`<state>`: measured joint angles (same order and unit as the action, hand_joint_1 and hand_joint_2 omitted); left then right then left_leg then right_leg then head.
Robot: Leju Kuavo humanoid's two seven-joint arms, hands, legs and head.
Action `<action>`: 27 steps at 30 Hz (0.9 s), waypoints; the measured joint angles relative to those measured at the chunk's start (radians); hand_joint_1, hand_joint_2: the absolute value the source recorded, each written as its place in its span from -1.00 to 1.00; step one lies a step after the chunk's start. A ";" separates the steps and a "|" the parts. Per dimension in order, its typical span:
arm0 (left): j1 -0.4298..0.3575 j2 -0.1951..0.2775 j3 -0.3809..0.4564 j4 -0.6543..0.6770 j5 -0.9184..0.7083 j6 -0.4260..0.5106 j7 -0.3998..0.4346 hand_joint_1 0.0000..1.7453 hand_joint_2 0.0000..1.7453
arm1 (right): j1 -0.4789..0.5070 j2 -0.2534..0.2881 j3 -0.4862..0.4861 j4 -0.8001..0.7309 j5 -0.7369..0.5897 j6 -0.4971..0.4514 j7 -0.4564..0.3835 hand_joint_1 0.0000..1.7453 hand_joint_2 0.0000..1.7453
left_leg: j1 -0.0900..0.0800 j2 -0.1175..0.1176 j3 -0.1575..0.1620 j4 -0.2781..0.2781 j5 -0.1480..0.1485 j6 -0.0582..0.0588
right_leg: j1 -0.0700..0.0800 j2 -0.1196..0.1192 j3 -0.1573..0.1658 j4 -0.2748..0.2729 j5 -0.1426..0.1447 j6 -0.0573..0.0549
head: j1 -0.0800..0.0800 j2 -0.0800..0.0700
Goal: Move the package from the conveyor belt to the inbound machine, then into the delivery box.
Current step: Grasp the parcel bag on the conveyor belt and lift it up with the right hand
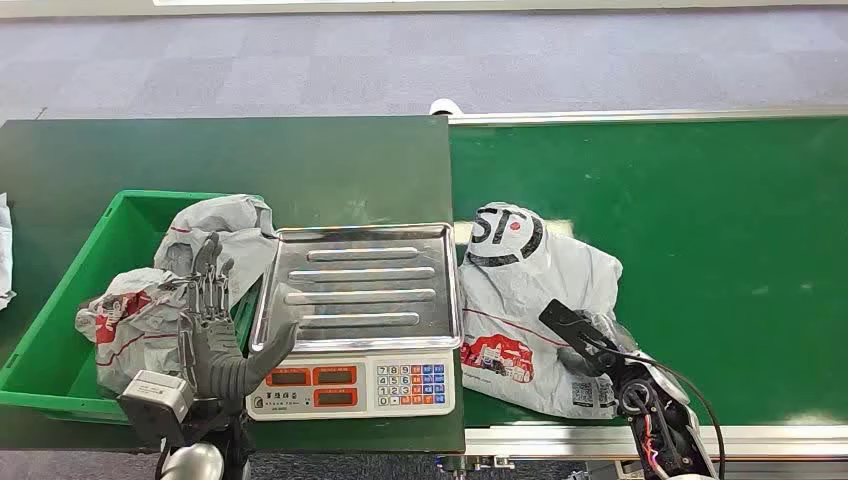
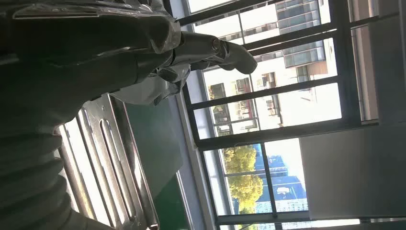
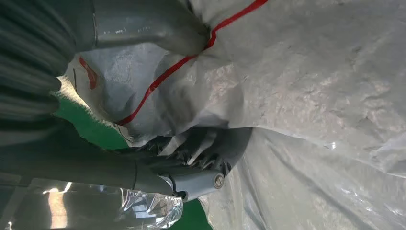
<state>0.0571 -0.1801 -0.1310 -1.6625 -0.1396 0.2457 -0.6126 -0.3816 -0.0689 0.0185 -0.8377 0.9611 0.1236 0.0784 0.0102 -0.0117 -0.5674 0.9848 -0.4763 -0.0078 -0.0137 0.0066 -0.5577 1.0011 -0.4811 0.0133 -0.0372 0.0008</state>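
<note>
One robot hand grips package.

A dark green table fills the left side of the head view. Behind its far edge lies a grey carpet floor, and a pale strip runs along the very top of that picture. Something white and crumpled pokes in at the table's left edge; I cannot tell what it is. A small white round thing sits at the table's far right corner. The left wrist view shows big windows with dark frames. Through the glass you can see tall buildings and leafy green trees in the sun. Beside the windows is a plain grey wall.
</note>
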 joint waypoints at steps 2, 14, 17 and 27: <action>-0.001 0.000 0.000 0.002 0.000 0.000 0.000 -1.00 1.00 | -0.007 -0.003 0.004 0.011 0.000 0.006 0.000 1.00 1.00 | 0.000 0.000 0.000 0.000 0.000 0.000 | 0.000 0.000 0.000 0.000 0.000 0.000 | 0.000 0.000; 0.045 0.002 0.004 -0.033 0.022 0.006 -0.011 -1.00 1.00 | 0.031 0.015 -0.024 -0.122 -0.227 -0.149 -0.121 1.00 1.00 | 0.000 0.000 -0.001 0.000 0.000 0.000 | 0.000 0.000 -0.001 0.000 0.000 0.000 | 0.000 0.000; 0.065 0.003 0.006 -0.054 0.029 0.014 -0.023 -1.00 1.00 | 0.068 0.029 -0.047 -0.258 -0.299 -0.248 -0.159 1.00 1.00 | 0.000 -0.001 -0.002 0.000 0.000 0.000 | 0.000 -0.001 -0.001 0.000 -0.001 0.000 | 0.000 0.000; 0.076 0.003 0.010 -0.062 0.049 0.035 -0.061 -1.00 1.00 | 0.204 0.063 -0.081 -0.578 -0.307 -0.560 -0.331 1.00 1.00 | 0.000 -0.001 -0.002 0.000 0.000 0.000 | 0.000 -0.001 -0.001 0.000 0.000 0.000 | 0.000 0.000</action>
<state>0.1335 -0.1775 -0.1210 -1.7249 -0.0905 0.2803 -0.6740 -0.1778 -0.0062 -0.0628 -1.4156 0.6545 -0.4359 -0.2526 0.0101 -0.0123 -0.5693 0.9848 -0.4766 -0.0080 -0.0138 0.0060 -0.5590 1.0012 -0.4816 0.0135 -0.0375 0.0008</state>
